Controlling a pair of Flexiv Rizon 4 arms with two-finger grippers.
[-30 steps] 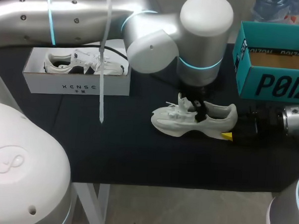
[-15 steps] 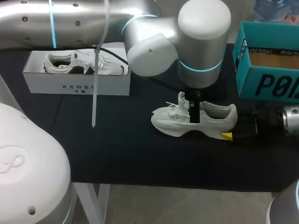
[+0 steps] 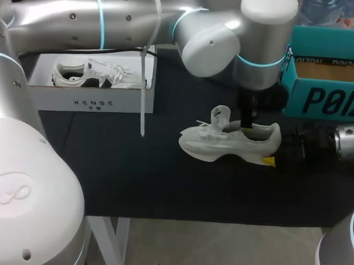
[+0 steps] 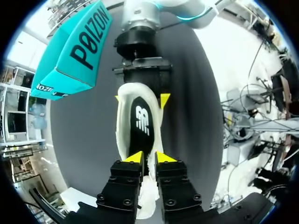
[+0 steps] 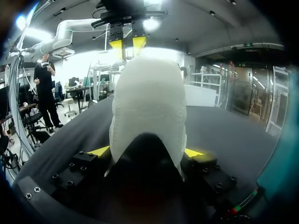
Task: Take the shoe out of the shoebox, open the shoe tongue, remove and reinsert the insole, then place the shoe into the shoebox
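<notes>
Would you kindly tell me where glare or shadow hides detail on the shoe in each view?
Head view: even light, the white shoe slightly washed out. Left wrist view: the black insole reads clearly; strong glare lies beyond the table. Right wrist view: bright room light behind the shoe's heel, deep shadow under it at the right gripper.

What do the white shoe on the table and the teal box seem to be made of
White shoe: likely leather or synthetic leather, matte; stitched seams show on its smooth heel. Teal box: probably cardboard, smooth printed outside, plain brown inside.
</notes>
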